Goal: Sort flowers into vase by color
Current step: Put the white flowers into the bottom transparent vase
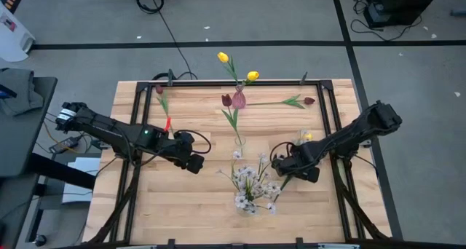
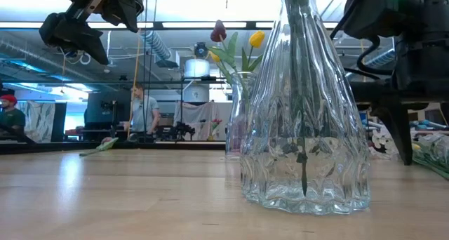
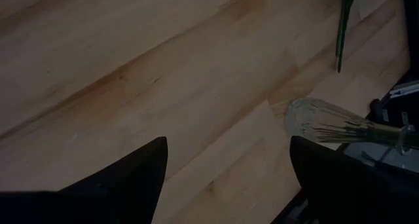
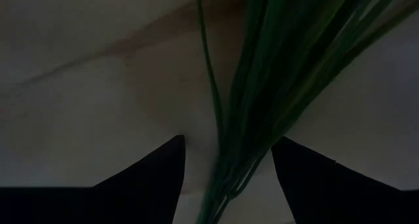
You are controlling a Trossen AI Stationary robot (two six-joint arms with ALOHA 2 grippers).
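Observation:
A small bunch of white and yellow flowers point(image 1: 306, 136) lies on the table at the right, and its green stems and leaves point(image 4: 262, 73) run under my right gripper point(image 1: 285, 167). That gripper points down, open, one finger on either side of the stems point(image 4: 226, 142). My left gripper point(image 1: 195, 164) hangs open above bare wood left of centre point(image 3: 226, 142). White blossoms point(image 1: 251, 180) stand in a clear vase point(image 2: 305, 128) near the front. Yellow tulips point(image 1: 223, 57) stand in a far vase point(image 1: 239, 100) and a maroon tulip in a clear vase mid-table. Another maroon tulip point(image 1: 309, 100) lies on the table at the far right.
A slim clear vase point(image 1: 239, 142) stands mid-table between the two grippers. One more maroon tulip point(image 1: 160, 91) lies at the far left. A black frame point(image 1: 138, 84) runs around the tabletop.

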